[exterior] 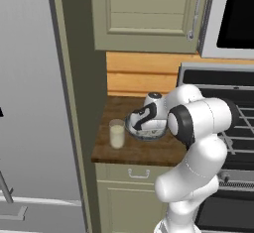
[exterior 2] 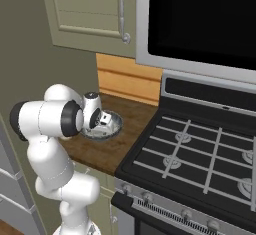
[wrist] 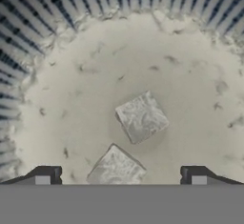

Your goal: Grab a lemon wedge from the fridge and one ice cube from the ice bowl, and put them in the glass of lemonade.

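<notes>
My gripper (wrist: 120,176) hangs open right over the ice bowl (wrist: 57,37), a blue-grey striped bowl with a whitish inside. One ice cube (wrist: 141,117) lies in the middle of the bowl. Another ice cube (wrist: 114,169) lies between my fingertips (wrist: 45,175), untouched. On the wooden counter the ice bowl (exterior: 155,135) sits just right of the glass of lemonade (exterior: 117,134); my hand (exterior: 144,118) covers most of it. From the right the gripper (exterior 2: 102,124) points down into the bowl (exterior 2: 115,125). The grey fridge (exterior: 30,88) stands at the left. The lemon wedge is out of view.
A gas stove with grey grates (exterior 2: 200,149) adjoins the counter (exterior 2: 125,149) on the right, with a microwave (exterior 2: 200,19) above. Beige wall cabinets (exterior: 149,9) hang overhead. My own arm (exterior: 198,147) rises close in front of the counter edge.
</notes>
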Motion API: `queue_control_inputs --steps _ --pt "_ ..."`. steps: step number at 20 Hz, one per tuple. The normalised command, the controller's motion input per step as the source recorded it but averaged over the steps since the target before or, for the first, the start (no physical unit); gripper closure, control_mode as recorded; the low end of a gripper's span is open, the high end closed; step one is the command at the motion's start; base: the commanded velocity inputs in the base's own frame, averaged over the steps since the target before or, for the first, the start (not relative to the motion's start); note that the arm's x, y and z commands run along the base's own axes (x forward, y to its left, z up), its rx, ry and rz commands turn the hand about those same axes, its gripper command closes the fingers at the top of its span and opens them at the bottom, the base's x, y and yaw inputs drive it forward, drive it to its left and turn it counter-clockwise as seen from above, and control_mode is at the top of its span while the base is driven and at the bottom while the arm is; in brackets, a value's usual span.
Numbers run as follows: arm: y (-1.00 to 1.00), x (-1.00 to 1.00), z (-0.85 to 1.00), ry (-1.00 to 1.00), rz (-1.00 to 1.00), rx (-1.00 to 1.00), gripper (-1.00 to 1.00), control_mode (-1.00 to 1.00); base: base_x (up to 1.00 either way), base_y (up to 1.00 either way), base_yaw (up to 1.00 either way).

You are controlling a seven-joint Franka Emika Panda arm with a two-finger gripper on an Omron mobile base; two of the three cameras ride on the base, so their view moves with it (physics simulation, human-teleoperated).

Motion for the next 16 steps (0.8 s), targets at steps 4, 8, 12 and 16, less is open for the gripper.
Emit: queue_control_inputs --steps 4,8,12,16 --pt "0.00 0.00 0.00 0.00 0.00 0.00 -1.00 -1.00 0.00 0.00 0.00" --pt "0.00 0.00 0.00 0.00 0.00 0.00 1.00 -1.00 0.00 0.00 0.00" --pt "0.00 0.00 0.00 0.00 0.00 0.00 1.00 -1.00 0.00 0.00 0.00" --pt "0.00 0.00 0.00 0.00 0.00 0.00 1.00 -1.00 0.00 0.00 0.00"
